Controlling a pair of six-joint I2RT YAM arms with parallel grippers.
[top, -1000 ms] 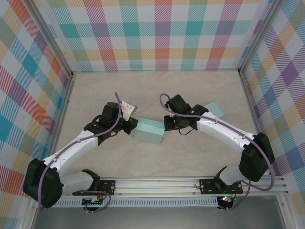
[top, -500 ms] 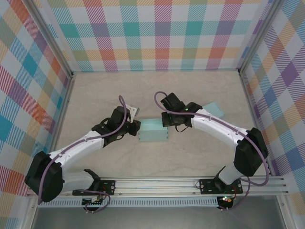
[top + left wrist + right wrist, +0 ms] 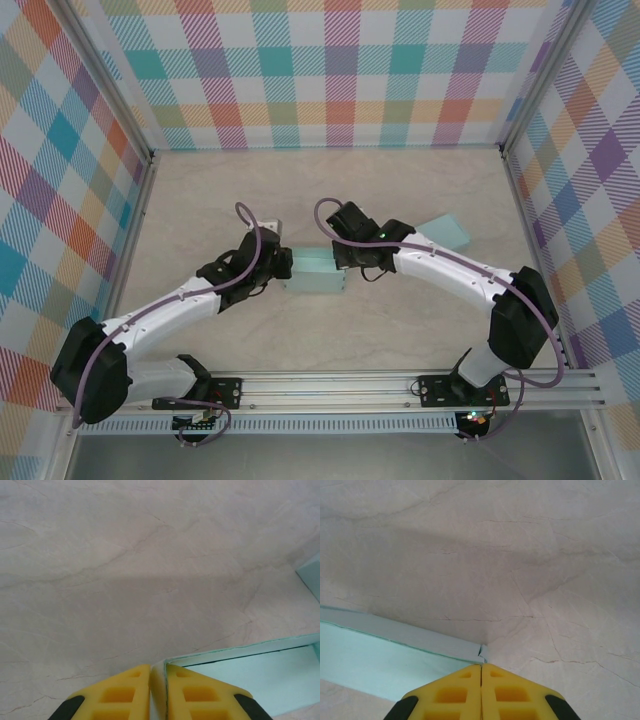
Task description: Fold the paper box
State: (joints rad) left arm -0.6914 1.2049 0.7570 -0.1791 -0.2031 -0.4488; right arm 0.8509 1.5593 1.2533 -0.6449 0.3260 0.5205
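A mint-green paper box is held above the table between the two arms, its open side up. My left gripper is at the box's left end. In the left wrist view its yellow fingers are shut on the thin left wall of the box, one pad inside and one outside. My right gripper is at the box's right end. In the right wrist view it is shut, with a corner of the box wall running in between the fingertips.
A second mint-green paper piece lies to the right, behind the right arm, and its edge shows in the left wrist view. Checked walls enclose the pale marbled table on three sides. The arm rail runs along the near edge.
Both grippers have shifted, the right one leftward and away from the rail. The box has gone from tilted to square and sits slightly further left than half a second ago.
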